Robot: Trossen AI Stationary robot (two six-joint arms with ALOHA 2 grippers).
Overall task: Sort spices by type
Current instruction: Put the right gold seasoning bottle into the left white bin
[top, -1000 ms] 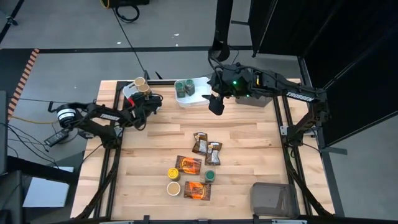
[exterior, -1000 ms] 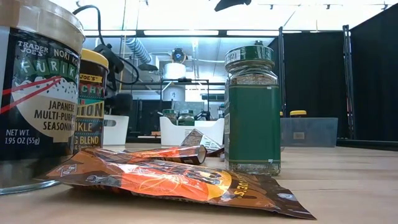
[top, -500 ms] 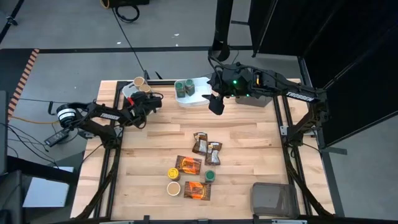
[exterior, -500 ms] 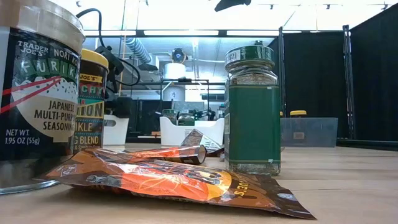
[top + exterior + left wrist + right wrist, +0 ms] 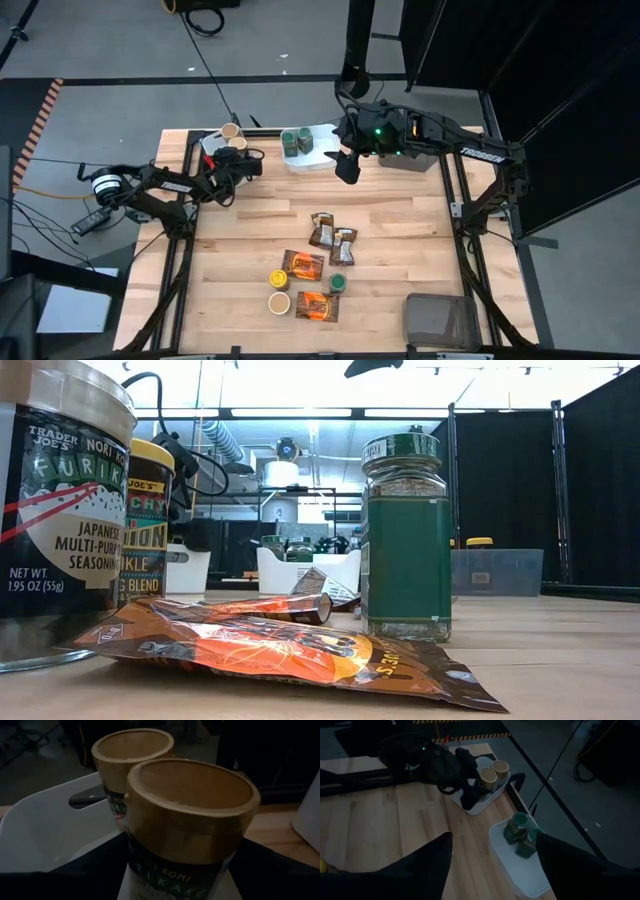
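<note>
- Slightly pulled back from the far-left white tub (image 5: 212,150) since a second ago: left gripper (image 5: 240,163), fingers now spread and released from the near tan-lidded jar (image 5: 192,802), which stands in that tub.
- Second tan-lidded jar (image 5: 132,751) just behind the first, both upright, close to the tub's far edge.
- Hovering beside the middle white tub (image 5: 318,140), toward the table centre: right gripper (image 5: 346,168), fingers parted, grasping nothing.
- Two green-lidded jars (image 5: 520,832) standing together in that middle tub.
- Grey bin (image 5: 418,160) just right of the middle tub, under the right arm.
- Well short of the tubs, mid-table cluster: orange foil packets (image 5: 304,265), brown packets (image 5: 332,233), yellow-lidded jar (image 5: 279,278), tan-lidded jar (image 5: 279,302), green-lidded jar (image 5: 337,283).
- Bare wood wide open between tubs and cluster.
- Another grey bin (image 5: 438,318) at the near right corner, well apart from the cluster.
</note>
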